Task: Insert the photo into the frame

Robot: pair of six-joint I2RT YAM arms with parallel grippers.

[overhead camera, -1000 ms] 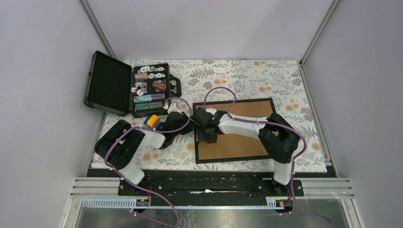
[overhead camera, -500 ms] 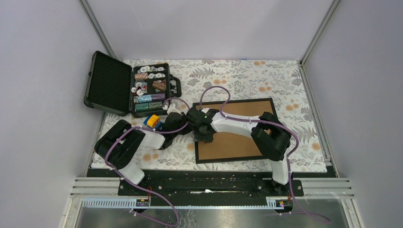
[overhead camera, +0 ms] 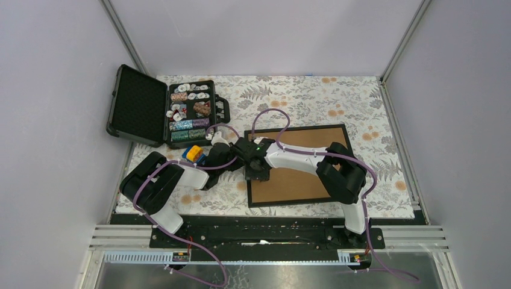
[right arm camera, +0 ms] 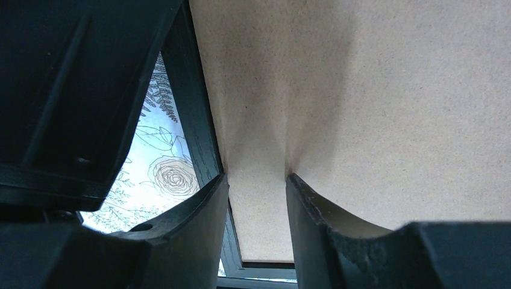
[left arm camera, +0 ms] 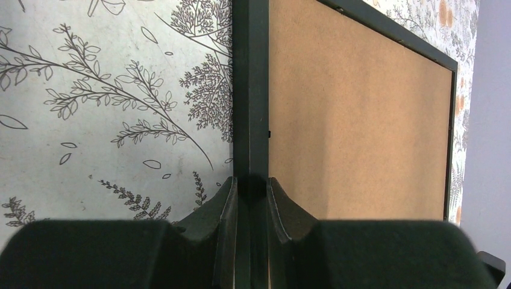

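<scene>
1. The frame (left arm camera: 250, 90) lies flat on the floral tablecloth (overhead camera: 337, 96), just ahead of the right arm's base. Its back faces up, and the brown backing board (overhead camera: 301, 174) sits inside the black border.
2. The left gripper (left arm camera: 251, 192) is at the frame's left edge, clamped on the black rail with one finger on each side.
3. The right gripper (right arm camera: 257, 179) is just beside it over the same edge. Its fingers are apart with the tips seemingly resting on the backing board, and nothing is held between them.
4. The photo shows in no view, and I cannot tell whether it lies under the board. If it does, I judge the loading nearly done, with the back left to secure. If not, the board has yet to come out.
5. Farthest, at the left and close to the frame, stands an open black case (overhead camera: 144, 105) holding chips (overhead camera: 190, 114).
6. No brand, label or writing can be read anywhere.
</scene>
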